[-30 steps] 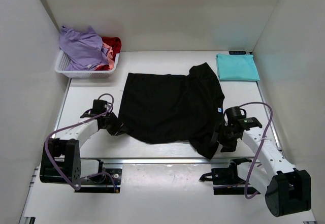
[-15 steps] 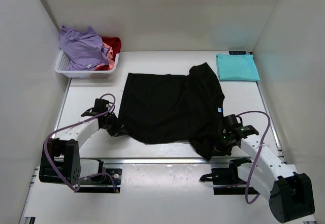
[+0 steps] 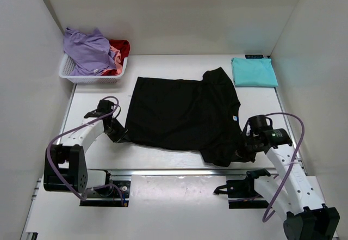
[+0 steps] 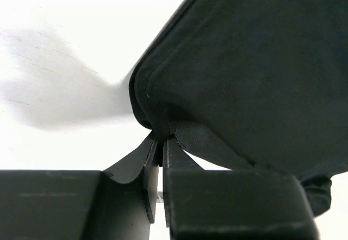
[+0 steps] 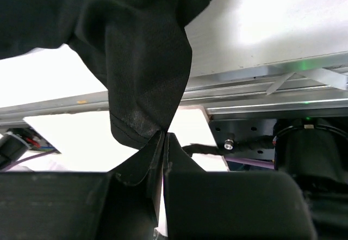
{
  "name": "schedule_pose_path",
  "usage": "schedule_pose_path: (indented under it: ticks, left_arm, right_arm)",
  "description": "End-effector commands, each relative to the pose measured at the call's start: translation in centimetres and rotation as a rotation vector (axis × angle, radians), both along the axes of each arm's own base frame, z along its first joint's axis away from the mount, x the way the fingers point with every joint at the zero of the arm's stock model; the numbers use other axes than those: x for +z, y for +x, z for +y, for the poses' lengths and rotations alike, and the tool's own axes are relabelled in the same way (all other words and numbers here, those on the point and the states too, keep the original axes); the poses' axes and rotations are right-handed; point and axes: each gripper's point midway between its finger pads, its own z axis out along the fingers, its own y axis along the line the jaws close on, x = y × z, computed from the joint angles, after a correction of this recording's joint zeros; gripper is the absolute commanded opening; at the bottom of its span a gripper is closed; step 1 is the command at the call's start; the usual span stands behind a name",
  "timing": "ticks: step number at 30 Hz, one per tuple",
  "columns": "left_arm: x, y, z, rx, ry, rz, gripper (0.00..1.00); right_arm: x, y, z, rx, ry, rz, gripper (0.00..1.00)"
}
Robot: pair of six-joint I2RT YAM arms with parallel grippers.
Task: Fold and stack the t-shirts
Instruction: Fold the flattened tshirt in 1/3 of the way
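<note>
A black t-shirt point(image 3: 182, 115) lies spread across the middle of the table. My left gripper point(image 3: 120, 135) is shut on its near left corner; in the left wrist view the cloth point(image 4: 244, 66) bunches between the closed fingers point(image 4: 163, 142). My right gripper point(image 3: 241, 154) is shut on the near right corner, where black cloth point(image 5: 141, 60) hangs into the pinched fingertips point(image 5: 163, 137). A folded teal t-shirt point(image 3: 253, 71) lies at the back right. A lavender t-shirt point(image 3: 87, 49) with red and pink ones point(image 3: 119, 48) fills the basket.
The white lattice basket point(image 3: 91, 77) stands at the back left corner. White walls close in the table on three sides. A metal rail point(image 3: 179, 171) runs along the near edge, with both arm bases below it.
My right gripper closed on the black t-shirt's near right corner and lifted it slightly. The left arm shifted slightly left, still pinching its corner.
</note>
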Motion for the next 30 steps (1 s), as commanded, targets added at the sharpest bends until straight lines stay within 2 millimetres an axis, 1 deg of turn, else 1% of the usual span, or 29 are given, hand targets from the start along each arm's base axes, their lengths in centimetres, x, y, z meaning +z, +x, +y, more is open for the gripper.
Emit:
schedule_pose_path:
  ticks: [1, 2, 3, 4, 5, 7, 8, 9, 10, 12, 14, 15, 16, 17, 19, 20, 21, 22, 24, 25, 26, 27, 29, 30]
  left_arm:
    - [1.5, 2.8, 0.2, 0.027, -0.003, -0.069, 0.00]
    - [1.4, 3.2, 0.2, 0.029, -0.001, -0.068, 0.00]
    - [2.1, 4.1, 0.1, 0.038, -0.017, -0.091, 0.00]
    - [2.5, 5.1, 0.3, 0.042, -0.011, -0.109, 0.00]
    - [2.2, 5.5, 0.3, 0.050, -0.017, -0.097, 0.00]
    - [3.3, 7.6, 0.4, 0.056, -0.020, -0.133, 0.00]
    - [3.0, 8.0, 0.2, 0.053, -0.024, -0.126, 0.00]
    - [3.4, 9.0, 0.1, 0.056, -0.035, -0.139, 0.00]
    - [3.6, 9.7, 0.0, 0.053, -0.045, -0.147, 0.00]
    - [3.4, 10.9, -0.1, 0.065, -0.066, -0.148, 0.00]
    - [3.2, 11.6, -0.6, 0.051, -0.082, -0.144, 0.00]
    - [2.5, 12.4, -0.7, 0.051, -0.090, -0.133, 0.00]
    - [2.2, 12.3, -0.8, 0.044, -0.096, -0.124, 0.00]
    - [2.3, 12.8, -0.9, 0.041, -0.096, -0.133, 0.00]
    - [1.8, 13.3, -0.7, 0.047, -0.094, -0.115, 0.00]
    - [2.2, 13.9, -0.8, 0.038, -0.100, -0.128, 0.00]
    - [2.3, 14.5, -0.4, 0.045, -0.091, -0.134, 0.00]
    - [1.8, 14.5, -0.2, 0.048, -0.089, -0.115, 0.00]
    - [2.5, 16.1, -0.2, 0.044, -0.089, -0.144, 0.00]
    - [2.5, 16.6, -0.2, 0.041, -0.091, -0.143, 0.00]
    - [2.0, 16.7, -0.2, 0.045, -0.091, -0.124, 0.00]
    - [2.4, 17.2, -0.3, 0.040, -0.096, -0.132, 0.00]
    - [1.9, 17.9, -0.2, 0.033, -0.090, -0.122, 0.00]
    - [2.1, 18.4, -0.3, 0.034, -0.092, -0.124, 0.00]
  right_arm:
    - [2.1, 0.5, -0.8, 0.040, -0.018, -0.044, 0.00]
    - [2.5, 1.1, -1.0, 0.035, -0.011, -0.059, 0.00]
    - [3.2, 1.8, -0.9, 0.037, 0.005, -0.093, 0.00]
    - [3.3, 2.2, -1.1, 0.025, 0.015, -0.087, 0.00]
    - [3.3, 2.9, -1.1, 0.026, 0.019, -0.099, 0.00]
    - [3.6, 4.0, -1.3, 0.035, 0.006, -0.116, 0.00]
    - [3.4, 4.4, -1.4, 0.042, -0.002, -0.114, 0.00]
    - [3.5, 5.1, -1.4, 0.049, 0.002, -0.129, 0.00]
    - [3.7, 6.0, -1.5, 0.048, -0.001, -0.144, 0.00]
    - [3.6, 7.2, -1.5, 0.051, 0.005, -0.158, 0.00]
    - [3.0, 8.4, -1.5, 0.056, 0.004, -0.154, 0.00]
    - [3.0, 10.0, -2.2, 0.025, -0.007, -0.168, 0.00]
    - [3.0, 10.0, -2.3, 0.026, -0.008, -0.169, 0.00]
    - [2.9, 10.4, -2.2, 0.031, -0.004, -0.164, 0.00]
    - [2.7, 11.4, -2.5, 0.021, -0.008, -0.168, 0.00]
    - [2.7, 11.9, -2.7, 0.011, -0.007, -0.169, 0.00]
    - [2.4, 12.3, -2.9, 0.002, -0.012, -0.162, 0.00]
    - [2.5, 12.6, -3.2, -0.003, -0.015, -0.168, 0.00]
    - [2.2, 13.5, -3.5, -0.011, -0.022, -0.163, 0.00]
    - [2.0, 14.0, -3.7, -0.022, -0.023, -0.163, 0.00]
    - [1.9, 14.4, -4.0, -0.030, -0.024, -0.163, 0.00]
    - [1.9, 14.9, -4.2, -0.035, -0.028, -0.171, 0.00]
    - [1.7, 15.6, -4.5, -0.035, -0.032, -0.169, 0.00]
    - [1.4, 16.4, -4.8, -0.036, -0.043, -0.168, 0.00]
